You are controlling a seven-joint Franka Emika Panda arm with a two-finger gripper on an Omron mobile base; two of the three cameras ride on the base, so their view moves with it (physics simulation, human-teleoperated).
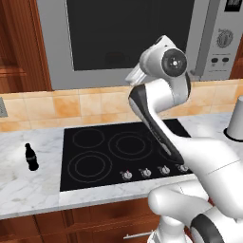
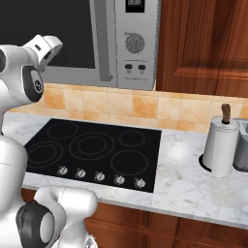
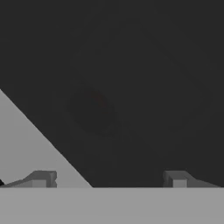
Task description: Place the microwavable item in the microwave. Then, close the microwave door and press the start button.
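Note:
The microwave (image 1: 225, 28) hangs above the cooktop with its door (image 1: 128, 33) shut; the dark glass takes up most of it, and the grey bar handle (image 1: 204, 33) runs down its right side. The same door (image 2: 53, 24) and the control panel (image 2: 135, 43) with dial and two small buttons (image 2: 134, 68) show in the right base view. My gripper (image 3: 109, 179) is open, fingertips (image 3: 41, 179) wide apart, close to the dark glass by its grey frame. A faint dark red blur (image 3: 98, 101) behind the glass may be the mug; I cannot tell for sure.
A black cooktop (image 1: 123, 152) with front knobs lies in the marble counter (image 1: 28, 185) below. A small black cola bottle (image 1: 31, 157) stands at the counter's left. A paper towel roll (image 2: 220, 147) and a grey appliance (image 2: 242, 152) stand at the right. Wooden cabinets (image 2: 203, 43) flank the microwave.

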